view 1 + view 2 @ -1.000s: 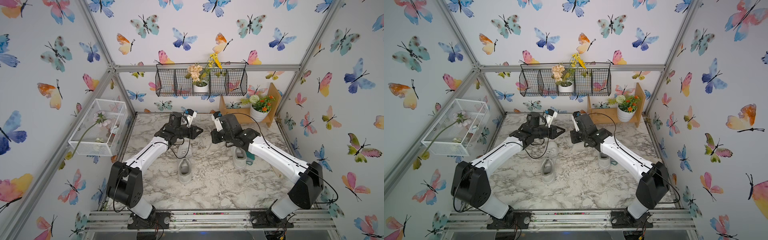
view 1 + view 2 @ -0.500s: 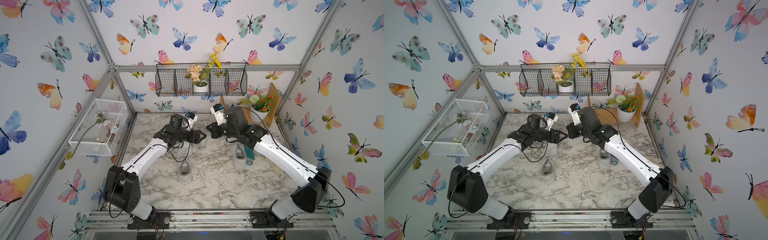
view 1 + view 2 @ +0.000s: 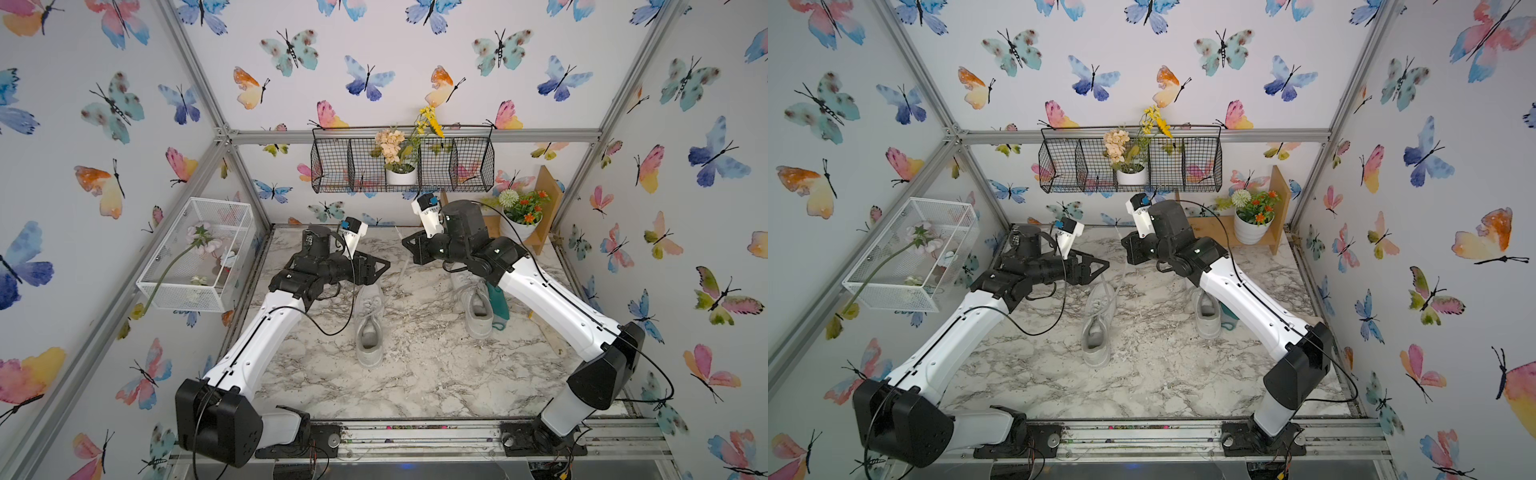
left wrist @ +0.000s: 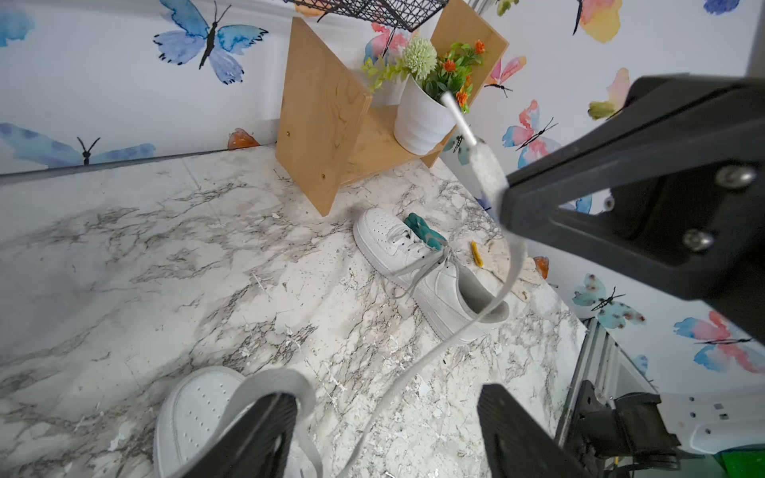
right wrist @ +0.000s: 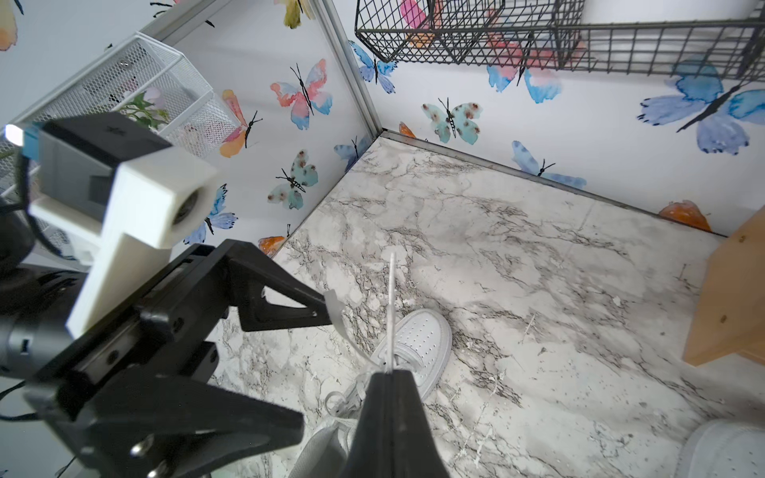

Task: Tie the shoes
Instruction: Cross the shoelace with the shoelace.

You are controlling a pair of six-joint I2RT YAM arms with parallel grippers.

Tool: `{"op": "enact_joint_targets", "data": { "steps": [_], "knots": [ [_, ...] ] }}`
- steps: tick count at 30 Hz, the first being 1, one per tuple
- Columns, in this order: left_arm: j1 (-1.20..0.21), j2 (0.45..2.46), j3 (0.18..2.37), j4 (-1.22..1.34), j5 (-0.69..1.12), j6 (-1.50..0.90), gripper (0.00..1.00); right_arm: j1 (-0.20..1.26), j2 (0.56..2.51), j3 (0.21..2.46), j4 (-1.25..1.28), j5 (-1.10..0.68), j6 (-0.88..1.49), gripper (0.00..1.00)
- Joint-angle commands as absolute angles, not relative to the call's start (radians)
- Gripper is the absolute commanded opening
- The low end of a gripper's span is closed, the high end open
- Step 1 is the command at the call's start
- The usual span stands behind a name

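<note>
**Jaws: right pair pinching a lace, left pair apart**

Your right gripper is squeezed on a lace from the middle shoe. Your left gripper is spread wide. The other lace seems to hang over one finger, but that part is blurry. Both grippers float above the shoe's toe, toward 12 o'clock. The second shoe sits toward 3 o'clock, beside a teal glove.

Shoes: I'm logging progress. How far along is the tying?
Done: no bow on either shoe. In hand: right gripper pinches one lace of the middle shoe; left gripper open, second lace draped over its finger. Left: both bows, including the other shoe beside the glove.
</note>
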State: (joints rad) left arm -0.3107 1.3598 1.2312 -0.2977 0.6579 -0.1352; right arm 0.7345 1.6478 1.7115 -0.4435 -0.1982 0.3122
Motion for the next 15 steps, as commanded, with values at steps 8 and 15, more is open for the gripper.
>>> {"op": "enact_joint_targets", "data": {
  "steps": [8,15],
  "knots": [
    [-0.431,1.568,1.495,-0.311,0.743,-0.097,0.67,0.733,1.452,1.583,-0.405,-0.100,0.375,0.02],
    [-0.440,1.646,1.689,-0.442,0.732,-0.044,0.69,0.733,1.378,1.498,-0.391,-0.038,0.390,0.02]
  ]
}}
